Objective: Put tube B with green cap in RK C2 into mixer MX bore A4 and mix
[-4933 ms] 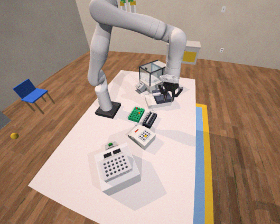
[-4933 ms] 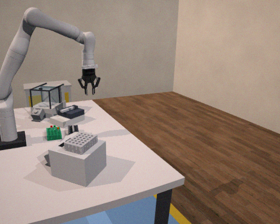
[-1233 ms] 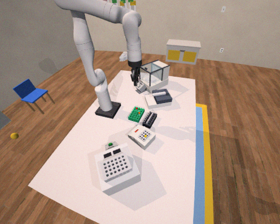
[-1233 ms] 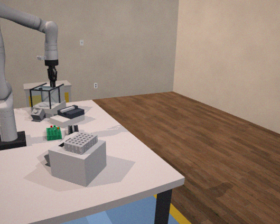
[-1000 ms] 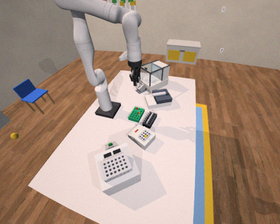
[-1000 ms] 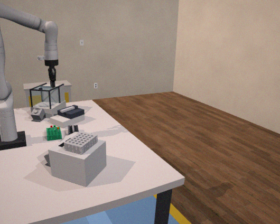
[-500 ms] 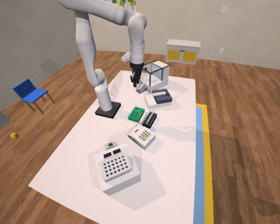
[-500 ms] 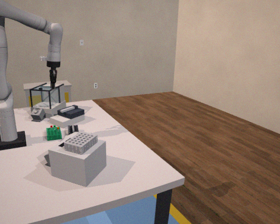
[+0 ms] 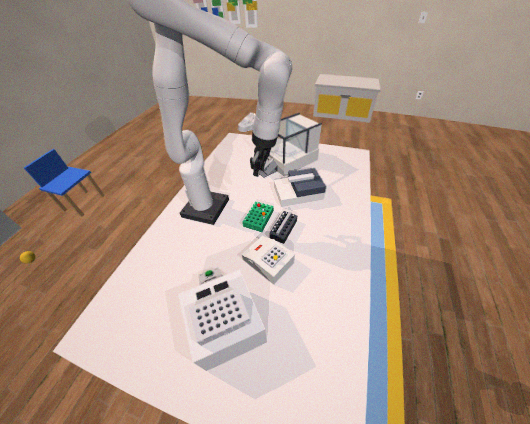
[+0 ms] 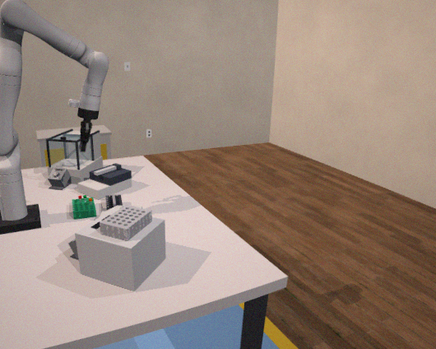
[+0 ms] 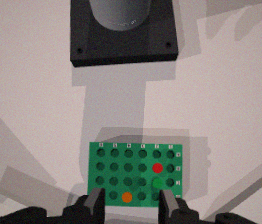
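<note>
The green-capped tube B stands in the green rack, close to a red cap and with an orange cap also in the rack. My gripper is partly open with nothing between its fingers. It hangs high, near the balance in the top and exterior views. The mixer stands level; its bores look empty. Its green START key is at the front. Two windows on its top are dark, and no lit lamp shows.
The black magnet block lies beside the rack. The dry block holds a yellow-capped tube. The spectrophotometer and the glass-walled balance stand at the far end. The arm's base plate is beyond the rack.
</note>
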You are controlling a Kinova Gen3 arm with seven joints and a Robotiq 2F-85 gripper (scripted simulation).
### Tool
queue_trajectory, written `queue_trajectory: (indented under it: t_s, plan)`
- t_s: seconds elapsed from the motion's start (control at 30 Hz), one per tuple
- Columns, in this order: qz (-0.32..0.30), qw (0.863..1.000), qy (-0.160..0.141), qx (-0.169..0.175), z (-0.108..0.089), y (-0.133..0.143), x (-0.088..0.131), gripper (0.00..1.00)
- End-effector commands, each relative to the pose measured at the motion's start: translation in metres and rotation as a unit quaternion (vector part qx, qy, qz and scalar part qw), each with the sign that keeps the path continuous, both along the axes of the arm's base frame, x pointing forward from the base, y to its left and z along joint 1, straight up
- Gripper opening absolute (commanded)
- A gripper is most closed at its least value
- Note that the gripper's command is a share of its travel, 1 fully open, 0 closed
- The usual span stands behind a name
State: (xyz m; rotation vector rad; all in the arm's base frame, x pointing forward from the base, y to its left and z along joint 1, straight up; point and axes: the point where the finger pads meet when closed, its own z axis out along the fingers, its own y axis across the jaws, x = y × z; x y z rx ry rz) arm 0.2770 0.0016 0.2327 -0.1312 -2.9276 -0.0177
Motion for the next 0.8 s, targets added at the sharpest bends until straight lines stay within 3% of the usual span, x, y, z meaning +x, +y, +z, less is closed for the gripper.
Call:
queue_trajectory:
  t_s: [0.0,0.77]
  plan:
    - [0.000,1.000,-0.001,0.000,-0.010,0.000,0.000,0.42]
    - [0.000,1.000,-0.001,0.000,-0.080,0.002,0.000,0.42]
